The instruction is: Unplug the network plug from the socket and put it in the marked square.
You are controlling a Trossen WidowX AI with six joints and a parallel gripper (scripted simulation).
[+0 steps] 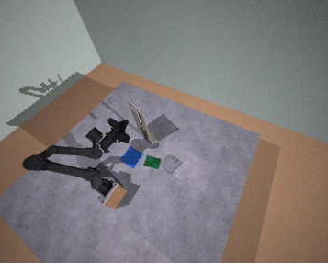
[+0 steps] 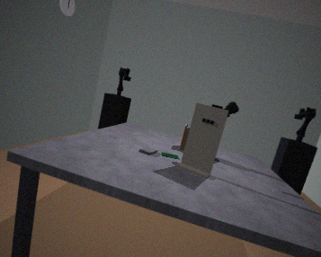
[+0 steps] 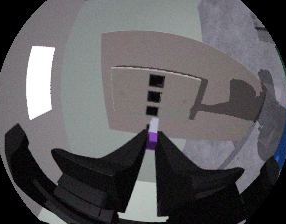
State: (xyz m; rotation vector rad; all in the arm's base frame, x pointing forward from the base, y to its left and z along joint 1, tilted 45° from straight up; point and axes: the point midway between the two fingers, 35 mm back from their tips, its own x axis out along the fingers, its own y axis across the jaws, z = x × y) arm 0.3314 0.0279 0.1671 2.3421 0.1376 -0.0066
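The upright beige panel (image 1: 141, 120) (image 2: 204, 143) (image 3: 130, 63) stands on the grey table (image 1: 196, 198). In the wrist view it shows a column of three dark sockets (image 3: 154, 95). My gripper (image 1: 125, 124) (image 3: 151, 133) is level with the panel's face, close in front of it, and is shut on the small white and purple plug (image 3: 154, 129). The plug's tip is at the lowest socket; I cannot tell whether it is still inside. In the exterior view the panel hides the fingers, and only a part of the arm (image 2: 231, 108) shows behind it. A blue square (image 1: 131, 157) lies flat on the table below the gripper.
A green tile (image 1: 152, 162) (image 2: 170, 155) and a grey tile (image 1: 172, 164) (image 2: 147, 152) lie beside the blue square. A brown box-like thing (image 1: 116, 198) (image 2: 185, 137) is near the arm's base. Dark stands (image 2: 114, 108) (image 2: 295, 159) are beyond the table.
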